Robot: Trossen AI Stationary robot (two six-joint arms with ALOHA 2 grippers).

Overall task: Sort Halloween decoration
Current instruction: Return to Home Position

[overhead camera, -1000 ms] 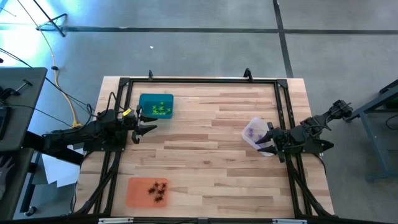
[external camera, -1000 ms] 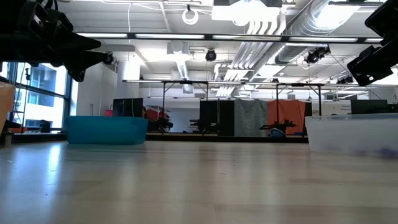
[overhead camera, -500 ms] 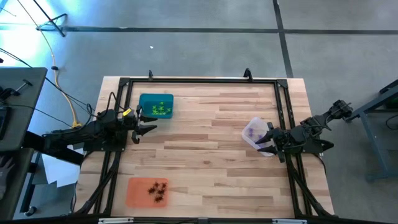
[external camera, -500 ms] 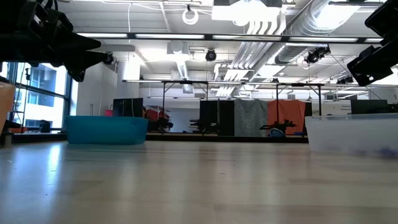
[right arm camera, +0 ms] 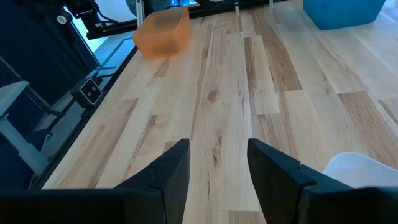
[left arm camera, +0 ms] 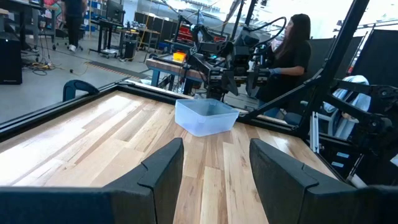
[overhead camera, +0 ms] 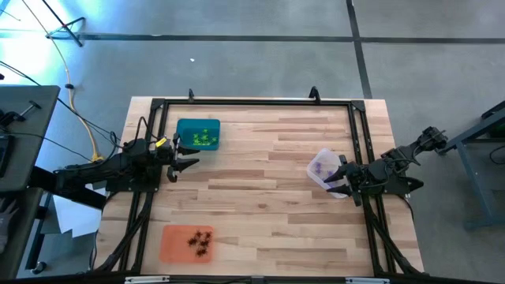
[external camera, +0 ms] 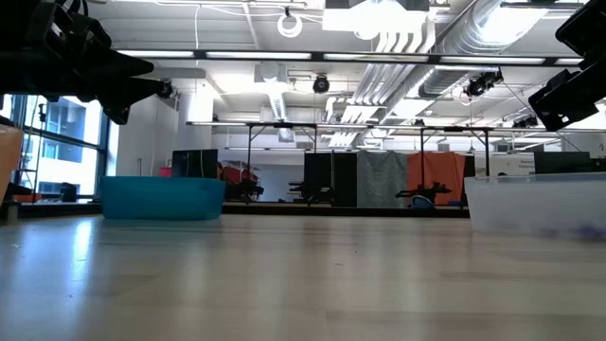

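At frame left of the high view, the left gripper (overhead camera: 185,167), fingers apart and empty, hangs just below the teal tray (overhead camera: 183,125) holding yellow-green spiders (overhead camera: 203,140). The right gripper (overhead camera: 337,180), fingers apart, sits at the clear tray (overhead camera: 311,175), apparently holding purple spiders (overhead camera: 319,167). Black spiders (overhead camera: 202,241) lie in the orange tray (overhead camera: 172,237), lower left.

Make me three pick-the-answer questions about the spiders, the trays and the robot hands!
1. Which tray holds the black spiders? A orange B teal C clear
2. What colour are the spiders in the teal tray? A purple B yellow-green C black
3. The left gripper and right gripper are: A shut on spiders B shut on trays C open, empty
Answers: 1 A, they lie in the orange tray. 2 B, yellow-green spiders show from above. 3 C, each wrist view shows fingers apart, nothing between.
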